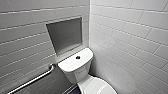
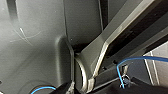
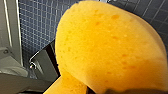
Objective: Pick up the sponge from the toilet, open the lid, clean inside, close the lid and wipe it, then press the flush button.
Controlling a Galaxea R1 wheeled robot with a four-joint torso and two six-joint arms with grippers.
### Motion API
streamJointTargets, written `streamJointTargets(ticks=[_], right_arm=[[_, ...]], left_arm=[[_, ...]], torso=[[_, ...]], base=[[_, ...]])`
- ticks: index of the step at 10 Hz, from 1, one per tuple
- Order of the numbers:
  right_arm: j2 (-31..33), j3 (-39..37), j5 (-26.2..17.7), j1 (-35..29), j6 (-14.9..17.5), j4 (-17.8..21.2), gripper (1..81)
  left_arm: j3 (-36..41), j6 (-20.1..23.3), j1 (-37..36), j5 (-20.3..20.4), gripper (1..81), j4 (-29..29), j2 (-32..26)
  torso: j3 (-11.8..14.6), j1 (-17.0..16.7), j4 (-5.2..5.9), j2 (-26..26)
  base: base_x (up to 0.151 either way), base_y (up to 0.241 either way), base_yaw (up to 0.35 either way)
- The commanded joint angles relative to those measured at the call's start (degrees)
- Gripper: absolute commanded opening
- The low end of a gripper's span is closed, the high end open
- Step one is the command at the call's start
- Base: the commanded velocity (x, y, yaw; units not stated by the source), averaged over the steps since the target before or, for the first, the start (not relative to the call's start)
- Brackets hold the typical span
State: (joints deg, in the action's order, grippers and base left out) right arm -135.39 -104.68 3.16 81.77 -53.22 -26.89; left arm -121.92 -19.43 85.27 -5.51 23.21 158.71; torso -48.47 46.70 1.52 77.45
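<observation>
The white toilet (image 1: 75,66) stands in the corner of the tiled walls in the head view. Its dark round flush button (image 1: 78,57) sits in the middle of the tank top. Below the tank, the glossy white lid (image 1: 96,86) lies down over the bowl. The orange sponge (image 3: 107,47) looms large and close in the right wrist view, held up over a dark tiled floor (image 3: 37,25) with my right gripper shut on it. The left wrist view looks onto grey parts of the robot's own body and a blue cable (image 2: 135,60); nothing sits in the left gripper.
A metal grab bar (image 1: 32,80) runs along the left wall beside the tank. A recessed grey niche (image 1: 65,35) sits in the wall above the tank. White tiled walls close in on both sides of the toilet.
</observation>
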Motion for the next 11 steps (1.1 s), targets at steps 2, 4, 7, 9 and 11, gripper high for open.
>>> streamJointTargets(ticks=[2, 4, 7, 9, 11], right_arm=[[0.98, 0.45, -2.54, 1.94, 0.23, -4.39, 1.0], [-0.26, -1.39, -2.20, 3.62, 0.14, -5.01, 1.0], [-4.83, -7.19, 2.03, 6.52, 0.14, -5.01, 1.0], [-10.34, -13.13, 2.03, 7.92, 0.23, -5.10, 1.0], [-14.23, -18.35, 2.03, 8.54, 0.23, -5.10, 1.0]], left_arm=[[1.07, 0.01, 0.29, -3.89, 81.1, -0.45, -0.58], [0.81, 0.01, 0.38, -3.89, 81.1, -0.45, -0.67], [0.28, 0.01, 0.38, -3.89, 81.1, -0.45, -0.67], [-1.90, 0.01, 0.56, -3.89, 81.1, -0.54, 0.20], [-5.52, 0.01, 0.91, -3.89, 81.1, -0.54, 1.97]], torso=[[0.40, -3.85, 0.00, -6.03], [0.79, -5.70, 0.00, -8.88], [2.73, -9.81, 0.00, -15.22], [4.56, -12.37, 0.00, -19.30], [6.79, -15.08, 0.00, -23.57]], base=[[0.000, 0.000, 0.000], [0.000, 0.000, 0.000], [0.000, 0.000, 0.000], [0.000, 0.000, 0.000], [0.000, 0.000, 0.000]])
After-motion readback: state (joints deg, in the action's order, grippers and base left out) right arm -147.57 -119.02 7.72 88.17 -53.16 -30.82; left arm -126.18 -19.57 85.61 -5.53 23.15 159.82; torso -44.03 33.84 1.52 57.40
